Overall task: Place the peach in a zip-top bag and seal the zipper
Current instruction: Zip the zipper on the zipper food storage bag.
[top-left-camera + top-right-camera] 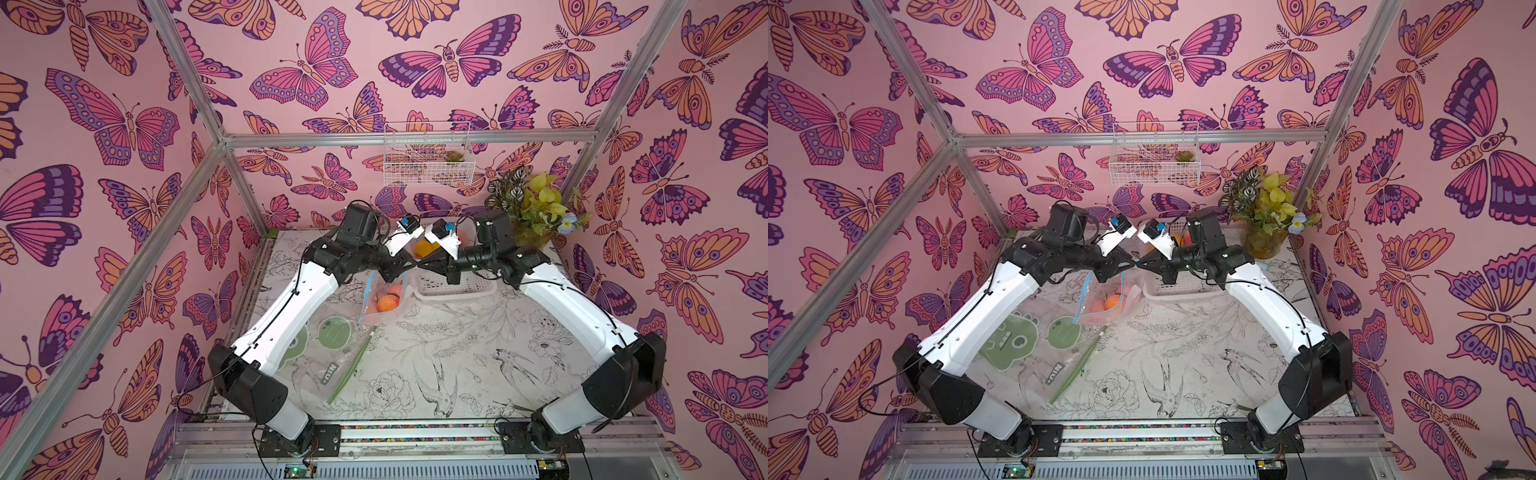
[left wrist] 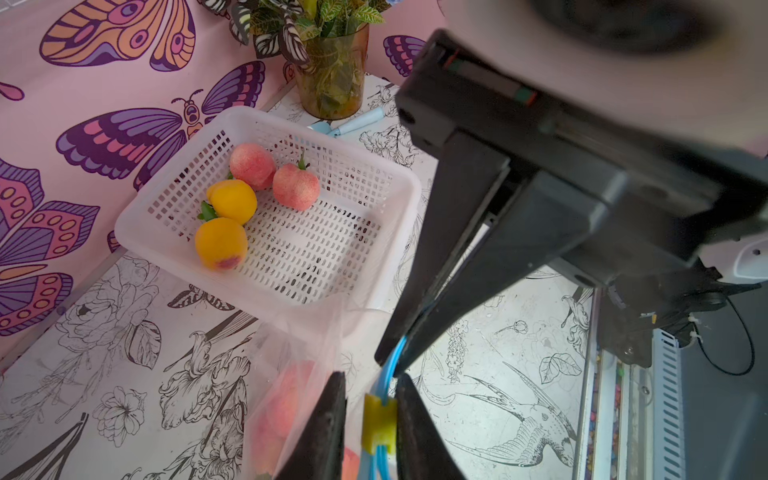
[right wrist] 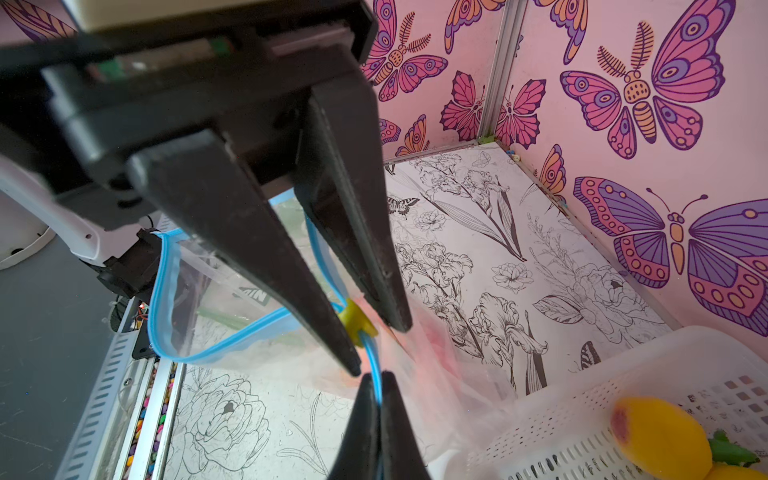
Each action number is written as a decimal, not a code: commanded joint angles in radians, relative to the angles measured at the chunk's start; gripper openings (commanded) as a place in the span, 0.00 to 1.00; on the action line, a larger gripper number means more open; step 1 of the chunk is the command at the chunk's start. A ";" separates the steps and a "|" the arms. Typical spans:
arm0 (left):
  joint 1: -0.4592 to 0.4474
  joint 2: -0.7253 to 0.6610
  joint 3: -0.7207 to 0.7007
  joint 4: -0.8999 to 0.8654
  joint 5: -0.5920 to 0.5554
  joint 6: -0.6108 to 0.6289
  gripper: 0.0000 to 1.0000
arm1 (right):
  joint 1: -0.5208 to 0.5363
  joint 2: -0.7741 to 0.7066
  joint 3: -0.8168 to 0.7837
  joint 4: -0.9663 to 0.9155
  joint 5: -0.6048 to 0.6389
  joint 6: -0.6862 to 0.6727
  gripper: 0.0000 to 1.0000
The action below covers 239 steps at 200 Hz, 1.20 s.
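Left claw: narrowly spread, straddling the yellow slider; one finger touches it, with a gap at the other.
Right claw: pressed together, pinching the blue zipper track just beside the slider.
Peach: inside the zip-top bag, hanging below both claws.
Bag mouth: gaping beyond the left claw.

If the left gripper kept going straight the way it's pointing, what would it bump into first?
Probably the right gripper, tip to tip just ahead and shut on the blue zipper. The yellow slider sits inside the left gripper.
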<state>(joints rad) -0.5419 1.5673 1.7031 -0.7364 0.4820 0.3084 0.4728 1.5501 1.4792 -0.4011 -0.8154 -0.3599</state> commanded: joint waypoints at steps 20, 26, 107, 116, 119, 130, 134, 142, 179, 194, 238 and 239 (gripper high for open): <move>-0.003 -0.011 0.009 -0.037 -0.008 0.013 0.15 | 0.007 0.003 0.037 0.002 0.019 0.054 0.00; -0.004 -0.017 0.010 -0.038 -0.016 0.014 0.15 | 0.007 0.003 0.035 0.007 0.029 0.065 0.00; -0.004 -0.055 0.013 -0.060 -0.094 0.015 0.16 | 0.007 -0.017 0.002 0.073 0.131 0.174 0.00; -0.004 -0.052 0.013 -0.064 -0.102 0.014 0.16 | 0.007 -0.023 -0.009 0.087 0.144 0.184 0.00; -0.004 -0.053 0.013 -0.063 -0.104 0.014 0.16 | 0.007 -0.026 -0.010 0.091 0.146 0.186 0.00; -0.004 -0.053 0.012 -0.064 -0.108 0.015 0.16 | 0.007 -0.031 -0.017 0.094 0.137 0.182 0.00; -0.004 -0.052 0.012 -0.063 -0.108 0.016 0.16 | 0.007 -0.033 -0.018 0.094 0.134 0.182 0.00; -0.004 -0.049 0.015 -0.063 -0.104 0.017 0.18 | 0.007 -0.034 -0.020 0.094 0.125 0.179 0.00; -0.004 -0.022 0.048 -0.049 -0.077 0.010 0.32 | 0.008 -0.027 -0.016 0.069 0.058 0.149 0.00; -0.004 -0.006 0.059 -0.042 -0.071 0.010 0.33 | 0.010 -0.026 -0.016 0.061 0.043 0.141 0.00; -0.004 0.030 0.073 -0.032 -0.045 0.013 0.32 | 0.015 -0.024 -0.013 0.054 0.027 0.132 0.00; -0.004 0.031 0.073 -0.031 -0.046 0.013 0.32 | 0.015 -0.024 -0.013 0.054 0.027 0.132 0.00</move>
<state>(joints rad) -0.5446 1.5715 1.7611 -0.7704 0.4034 0.3138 0.4797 1.5440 1.4666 -0.3344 -0.7586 -0.2134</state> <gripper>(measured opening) 0.324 0.055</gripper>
